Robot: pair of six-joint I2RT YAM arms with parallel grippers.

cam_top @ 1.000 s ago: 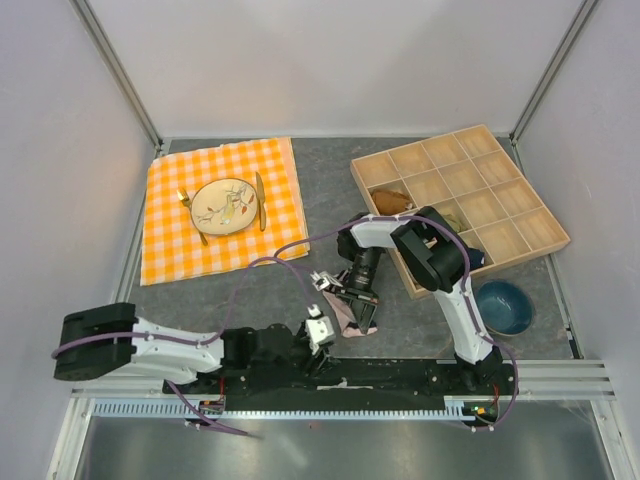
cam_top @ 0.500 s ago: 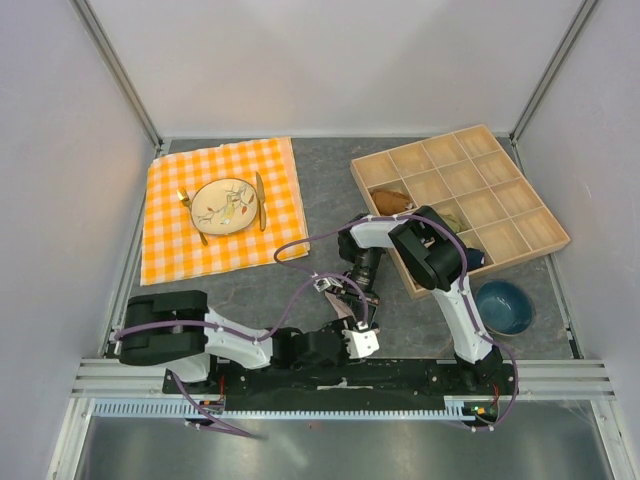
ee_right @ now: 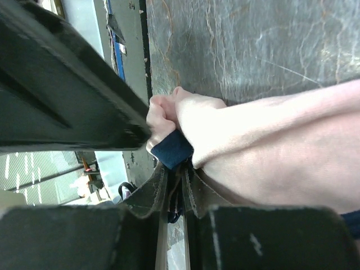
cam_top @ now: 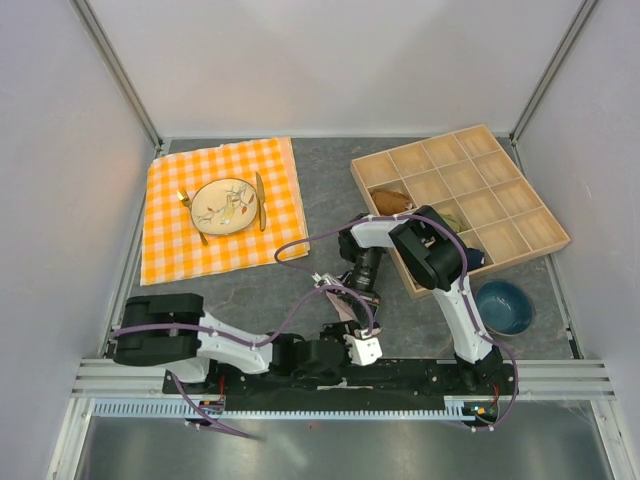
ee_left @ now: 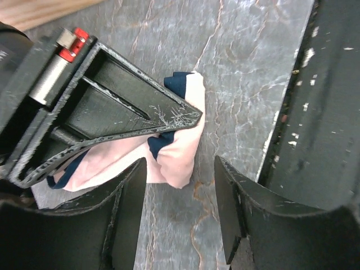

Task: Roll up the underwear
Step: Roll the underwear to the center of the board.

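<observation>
Left wrist cam here. My left gripper (ee_left: pixel 180 167) has its jaws apart, low over the grey marbled table (ee_left: pixel 247 50). The underwear (ee_left: pixel 181 149) is bunched up just ahead of the tips, pale pink with navy edging poking out at the top and middle. Its lower edge dips into the gap between my fingers. The right gripper (ee_left: pixel 183 119) fills the upper left, with its scratched black finger lying across the cloth. There's a scuffed black rail (ee_left: pixel 329 112) down the right side and a sliver of wood (ee_left: pixel 34 11) top left.
</observation>
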